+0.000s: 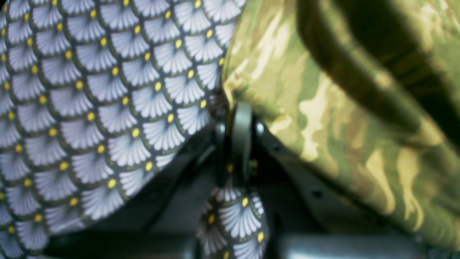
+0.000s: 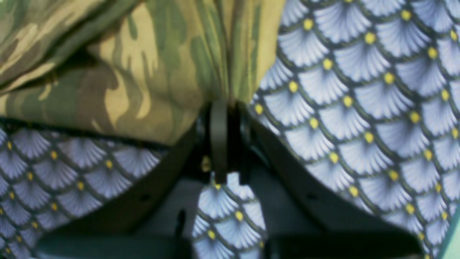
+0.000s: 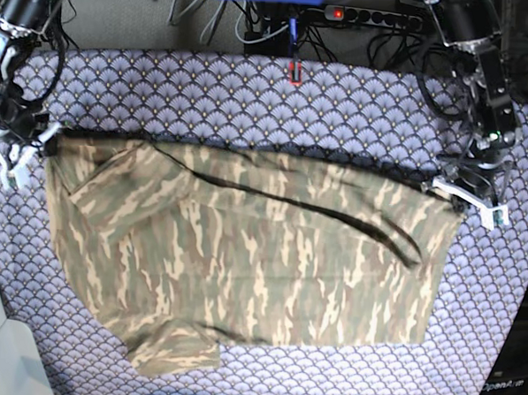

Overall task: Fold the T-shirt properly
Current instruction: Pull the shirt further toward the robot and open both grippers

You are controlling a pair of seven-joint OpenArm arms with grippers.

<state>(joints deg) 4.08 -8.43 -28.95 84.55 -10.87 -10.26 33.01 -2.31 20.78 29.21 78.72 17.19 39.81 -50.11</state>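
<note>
Only 1 piece of lettering shows: pale letters on a dark surface (image 3: 502, 387) at the bottom right corner of the base view, reading roughly "OpenArm", too small to be sure of. Nothing readable appears in either wrist view.

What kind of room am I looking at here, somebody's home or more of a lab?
Most likely a robotics lab or workshop, not a home: two robot arms flank a table under a patterned tablecloth, tangled cables and a power strip run along its back edge, and a camouflage T-shirt lies spread out.
</note>
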